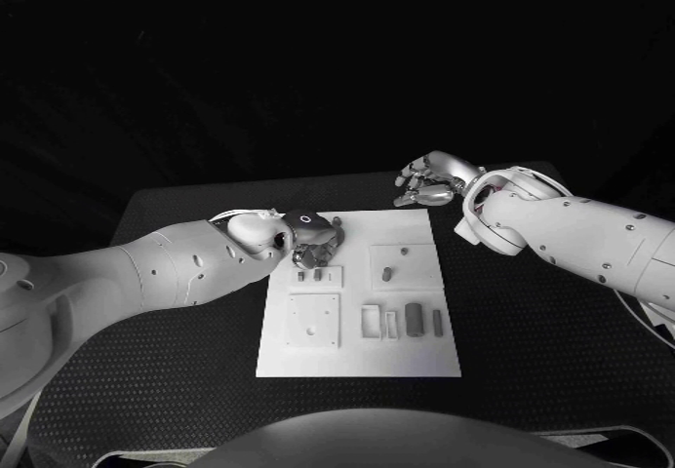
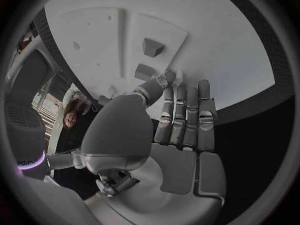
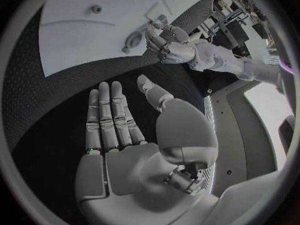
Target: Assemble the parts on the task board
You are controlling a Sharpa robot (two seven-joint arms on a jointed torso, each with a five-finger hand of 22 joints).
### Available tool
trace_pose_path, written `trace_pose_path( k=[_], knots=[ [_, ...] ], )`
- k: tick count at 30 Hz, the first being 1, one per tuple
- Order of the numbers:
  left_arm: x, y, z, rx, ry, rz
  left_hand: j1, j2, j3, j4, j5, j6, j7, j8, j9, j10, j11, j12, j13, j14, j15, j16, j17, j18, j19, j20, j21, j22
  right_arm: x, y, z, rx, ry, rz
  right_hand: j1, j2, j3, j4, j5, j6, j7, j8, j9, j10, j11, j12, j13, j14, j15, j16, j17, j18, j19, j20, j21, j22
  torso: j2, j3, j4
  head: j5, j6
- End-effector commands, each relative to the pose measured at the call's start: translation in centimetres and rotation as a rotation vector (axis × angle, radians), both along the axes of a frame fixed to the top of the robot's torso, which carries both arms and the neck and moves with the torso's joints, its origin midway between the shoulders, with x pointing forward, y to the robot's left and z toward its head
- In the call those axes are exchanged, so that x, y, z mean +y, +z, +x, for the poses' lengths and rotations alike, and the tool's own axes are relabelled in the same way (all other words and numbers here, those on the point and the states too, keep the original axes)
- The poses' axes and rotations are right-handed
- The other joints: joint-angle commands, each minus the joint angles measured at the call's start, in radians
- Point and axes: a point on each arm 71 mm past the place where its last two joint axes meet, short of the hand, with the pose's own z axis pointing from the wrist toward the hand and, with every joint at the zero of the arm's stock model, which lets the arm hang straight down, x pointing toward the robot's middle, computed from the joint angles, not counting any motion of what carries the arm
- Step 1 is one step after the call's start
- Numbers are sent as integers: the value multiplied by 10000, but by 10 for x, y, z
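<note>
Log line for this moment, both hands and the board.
left hand: over far-left corner of white task board, fingers extended, nothing visibly held | right hand: open above black table, off board | small grey parts: on board

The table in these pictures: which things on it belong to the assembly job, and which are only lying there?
Belong to the job:
- white task board
- small grey parts on the board
- left hand, over the board's far left corner
- right hand, open, beyond the board above the table

Only lying there:
- nothing else; just the black table itself
</note>
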Motion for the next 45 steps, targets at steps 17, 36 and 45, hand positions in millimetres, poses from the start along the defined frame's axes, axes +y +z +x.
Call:
trace_pose_path(
  k=[17,36,45],
  knots=[
    [-4,-3,1,-64,-34,181,-167,22,-22,63,-33,-238,46,-156,-64,-194,-7,241,182,-19,-24,57,56,179,131,-10,-69,86,3,0,0,5,138,43,11,34,-50,25,14,88,-1,71,-17,-113,-21,49,-26,70,15,-68,22,-26,-29,66,-59,12,0,-3,-3,-12,-50],
    [-3,-6,5,-437,471,115,-771,-372,-543,164,-29,-389,314,-203,-78,-226,10,779,580,209,-147,236,180,213,376,-126,-25,327,3,0,-1,11,137,43,4,36,-54,25,14,88,-1,73,-19,-114,-21,59,-37,74,15,-78,32,-22,-27,69,-64,16,-8,6,3,-89,-67],
    [-1,-5,5,-466,470,66,-1074,-506,-948,212,-23,-494,374,-227,-85,-500,47,1306,934,120,-177,445,313,217,417,-158,-66,480,3,0,-1,11,132,39,2,39,-55,26,14,88,-1,73,-20,-115,-22,64,-43,77,14,-83,38,-19,-26,70,-65,18,-9,2,-4,-92,-67]
  ],
)
